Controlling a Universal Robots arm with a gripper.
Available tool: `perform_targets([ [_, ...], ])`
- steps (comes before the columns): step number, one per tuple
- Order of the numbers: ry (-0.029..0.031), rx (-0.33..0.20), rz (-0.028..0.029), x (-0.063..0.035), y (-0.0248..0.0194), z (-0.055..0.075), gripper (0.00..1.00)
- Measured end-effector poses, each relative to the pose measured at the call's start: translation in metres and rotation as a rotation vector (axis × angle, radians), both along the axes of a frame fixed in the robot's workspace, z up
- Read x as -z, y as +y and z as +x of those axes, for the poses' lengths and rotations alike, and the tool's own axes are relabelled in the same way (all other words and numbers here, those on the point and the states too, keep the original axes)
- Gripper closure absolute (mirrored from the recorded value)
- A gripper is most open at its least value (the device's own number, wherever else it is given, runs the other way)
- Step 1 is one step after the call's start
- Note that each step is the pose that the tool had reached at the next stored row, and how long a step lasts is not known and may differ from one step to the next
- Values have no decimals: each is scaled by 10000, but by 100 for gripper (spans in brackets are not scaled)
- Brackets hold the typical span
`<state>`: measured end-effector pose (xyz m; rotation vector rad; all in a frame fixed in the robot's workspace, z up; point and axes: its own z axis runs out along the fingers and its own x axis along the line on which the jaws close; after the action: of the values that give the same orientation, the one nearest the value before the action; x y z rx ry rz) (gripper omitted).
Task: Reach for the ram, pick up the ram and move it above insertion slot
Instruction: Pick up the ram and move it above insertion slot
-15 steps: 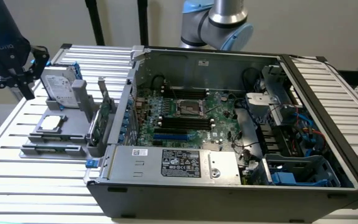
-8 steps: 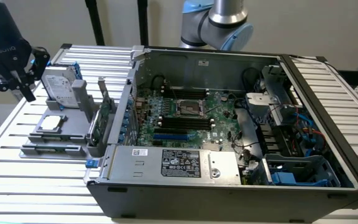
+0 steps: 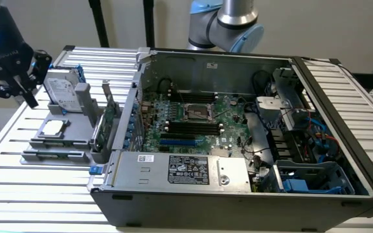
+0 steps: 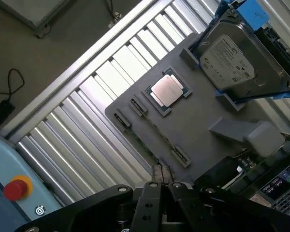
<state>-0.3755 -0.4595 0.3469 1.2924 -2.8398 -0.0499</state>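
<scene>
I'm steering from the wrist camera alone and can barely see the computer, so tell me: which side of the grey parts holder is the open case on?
Observer: The open case sits close beside the grey holder, on the exterior view's right of it.
Operator: Where's my gripper relative to that?
Observer: The gripper hangs at the holder's other end, on the exterior view's left of the upright hard drive.
Operator: Any free slots inside?
Observer: Seemingly: long black slots lie either side of the processor socket and look empty.
</scene>
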Motion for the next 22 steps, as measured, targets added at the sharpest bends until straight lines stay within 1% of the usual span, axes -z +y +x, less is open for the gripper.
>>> perform_targets([
  [11,-1,-1999,1,46,0,0,89],
  [22,0,-4006,0,70,0,-1,89],
])
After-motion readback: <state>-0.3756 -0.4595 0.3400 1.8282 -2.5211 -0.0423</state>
